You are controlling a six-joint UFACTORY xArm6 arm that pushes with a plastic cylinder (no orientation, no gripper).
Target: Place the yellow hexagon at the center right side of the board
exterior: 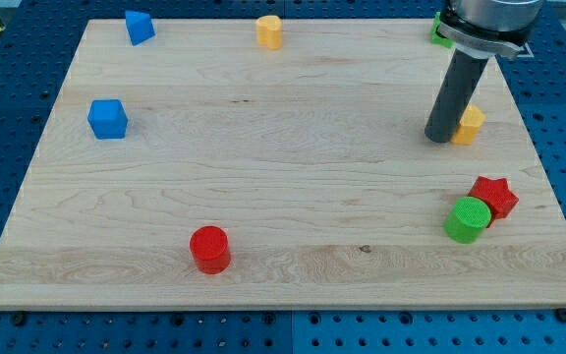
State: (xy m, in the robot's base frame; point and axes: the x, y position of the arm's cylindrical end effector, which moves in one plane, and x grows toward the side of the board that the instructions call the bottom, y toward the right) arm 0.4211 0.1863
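Note:
The yellow hexagon (471,124) lies near the board's right edge, a little above mid-height, partly hidden by my rod. My tip (439,136) rests on the board right against the hexagon's left side. A second yellow block (269,31), rounded like a heart, sits at the view's top centre.
A red star (495,196) and a green cylinder (468,218) touch at the lower right. A red cylinder (209,248) stands at the bottom centre-left. A blue cube (108,118) and a blue wedge-like block (139,27) are at the left. A green block (441,33) peeks from behind the arm.

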